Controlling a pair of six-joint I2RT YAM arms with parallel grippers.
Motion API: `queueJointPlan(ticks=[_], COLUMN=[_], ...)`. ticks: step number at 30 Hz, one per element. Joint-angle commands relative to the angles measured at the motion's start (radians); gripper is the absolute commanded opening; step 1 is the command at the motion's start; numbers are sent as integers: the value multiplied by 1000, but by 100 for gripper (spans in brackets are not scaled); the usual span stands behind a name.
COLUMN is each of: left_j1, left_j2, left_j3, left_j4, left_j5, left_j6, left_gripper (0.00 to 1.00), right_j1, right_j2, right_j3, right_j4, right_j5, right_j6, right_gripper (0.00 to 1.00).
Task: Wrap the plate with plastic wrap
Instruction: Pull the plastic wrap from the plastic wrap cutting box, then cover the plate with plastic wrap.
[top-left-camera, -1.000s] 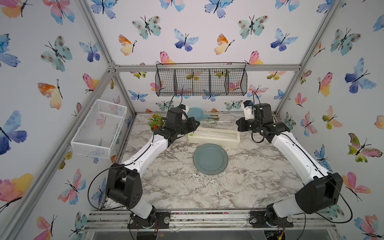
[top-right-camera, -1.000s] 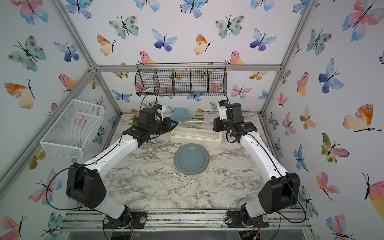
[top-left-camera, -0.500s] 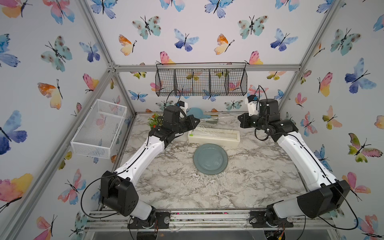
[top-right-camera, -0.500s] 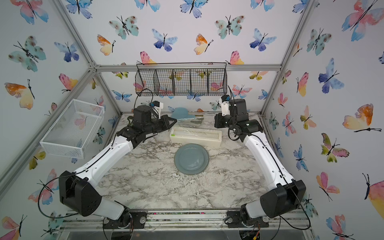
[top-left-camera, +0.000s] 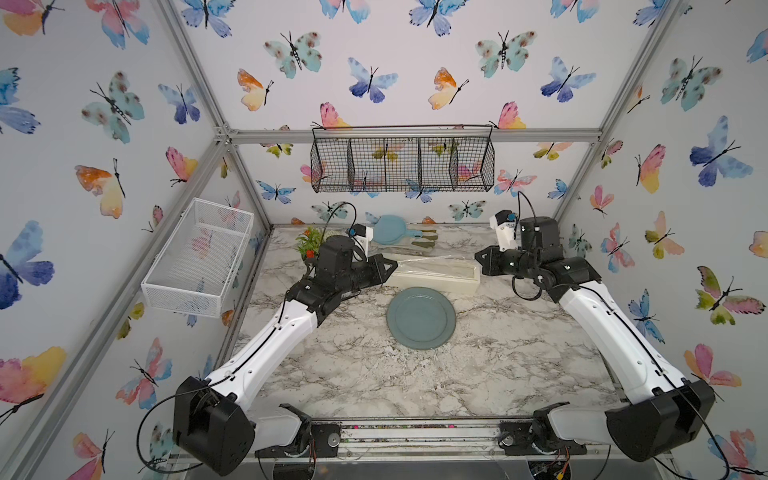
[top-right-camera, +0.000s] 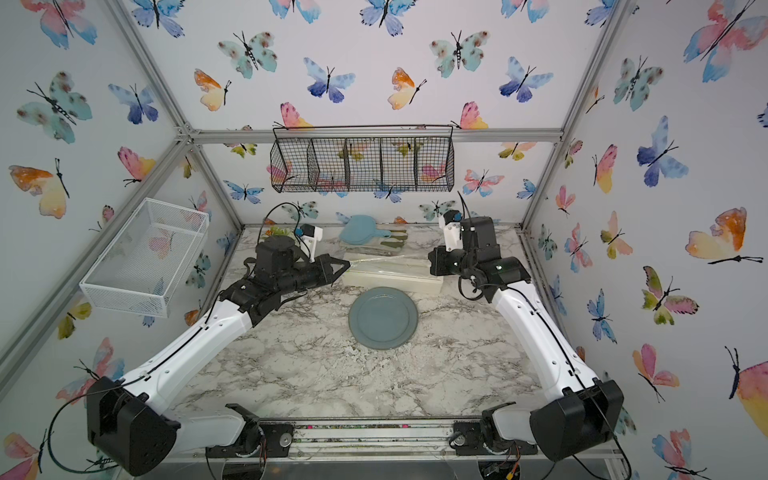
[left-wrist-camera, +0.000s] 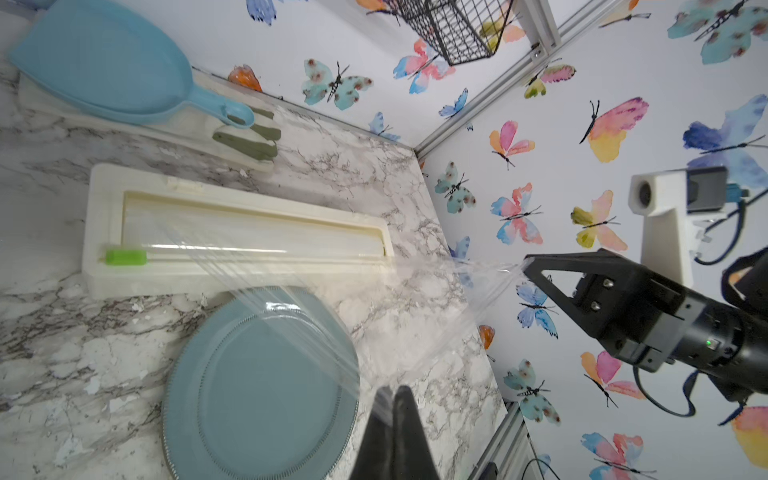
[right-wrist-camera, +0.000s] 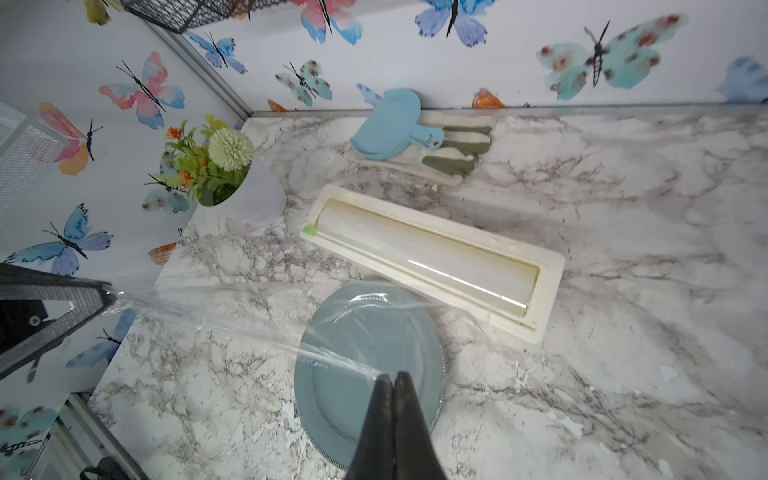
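In both top views the lower half of the frame is mostly marble table (top-left-camera: 374, 374), with the 2 arms reaching up from the bottom corners. Just below centre lies the plate (top-left-camera: 421, 318), flat on the table with nothing resting on it. Close behind its far rim sits the long cream dispenser box (top-left-camera: 436, 278), its green slider (left-wrist-camera: 124, 256) parked at the end nearer the left arm.

Above the 2 ends of the box hang the left gripper (top-left-camera: 392, 266) and the right gripper (top-left-camera: 478, 262), tips facing each other. Each is clenched on a corner of the plastic wrap (left-wrist-camera: 316, 299). The wrist views show the film bunched in both pinched tips and stretched between them as 1 wrinkled, glinting sheet that slopes down to the roll in the box. It is raised clear of the plate, not lying on it.

The step in hand looks like drawing film out of the box. The next move likely calls for both arms to pull together toward the bottom of the frame, with even tension, until the sheet reaches past the plate's near rim. Then it must be lowered and cut free, since it is joined to the roll.
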Motion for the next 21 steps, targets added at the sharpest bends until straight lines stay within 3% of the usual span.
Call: queueJointPlan(ticks=[1, 6, 12, 21], left_j1=[-30, -83, -158, -167], left_j2=[-83, -118, -86, -194], left_j3=[-110, -269, -381, -601], left_j4=[53, 106, 155, 175], left_j5=[1, 17, 26, -30], left_j6=[7, -10, -30, -85], left_gripper=[0, 0, 0, 0], right_j1=[-4, -1, -1, 0], right_j2=[-39, -81, -126, -146], right_j3=[-121, -270, -329, -444], right_j4=[16, 4, -16, 25], right_j5=[-44, -63, -25, -53], right_j6=[40, 57, 67, 95], right_gripper=[2, 2, 2, 2])
